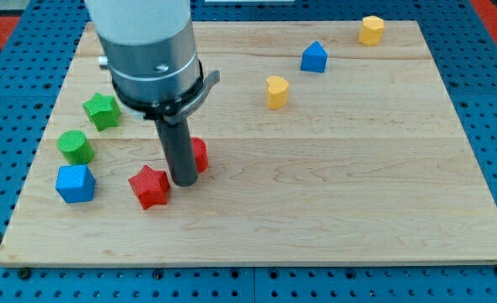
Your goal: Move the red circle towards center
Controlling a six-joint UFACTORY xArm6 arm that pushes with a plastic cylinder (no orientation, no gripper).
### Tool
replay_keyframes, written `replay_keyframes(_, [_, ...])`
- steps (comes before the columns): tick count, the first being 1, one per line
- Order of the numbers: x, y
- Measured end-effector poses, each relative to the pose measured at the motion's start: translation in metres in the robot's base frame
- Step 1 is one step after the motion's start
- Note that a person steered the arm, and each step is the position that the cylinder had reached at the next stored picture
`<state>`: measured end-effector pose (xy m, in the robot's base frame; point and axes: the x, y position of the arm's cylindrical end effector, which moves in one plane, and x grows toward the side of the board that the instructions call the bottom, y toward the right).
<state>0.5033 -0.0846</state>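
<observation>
My tip (184,180): sat right at the view's left edge of the red circle (199,154), touching it or as good as, and hiding most of it.
Tool state: it's just a plain rod, so there was nothing to be apart, together or clamped. It was only leaning on the block's side.
Red circle: was in the left half of the desk (333,202), a bit below the middle line, well short of center.
Red star (150,186): was just beside my tip, on its lower left. Couldn't tell if they touched.
Other neighbours: green star (102,110), green cylinder (76,146) and blue cube (75,183) were bunched along the view's left edge, out of the way.
Far stuff: yellow heart (277,91), a blue block (314,57) and a yellow block (371,29) were up toward the top right.
Step in hand: looked like I was lined up behind the circle, push barely begun if at all.
Next move: I figured a steady shove toward the view's right and slightly up, staying square behind the circle so it wouldn't roll off my tip, and not dragging the red star along.
</observation>
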Motion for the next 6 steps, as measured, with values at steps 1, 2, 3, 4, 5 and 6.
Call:
replay_keyframes(1, [-0.008,-0.001])
replay_keyframes(2, [-0.017,-0.034])
replay_keyframes(3, [-0.019,-0.015])
replay_keyframes(4, [-0.021,0.01])
replay_keyframes(5, [-0.05,0.04])
replay_keyframes(6, [-0.019,0.055])
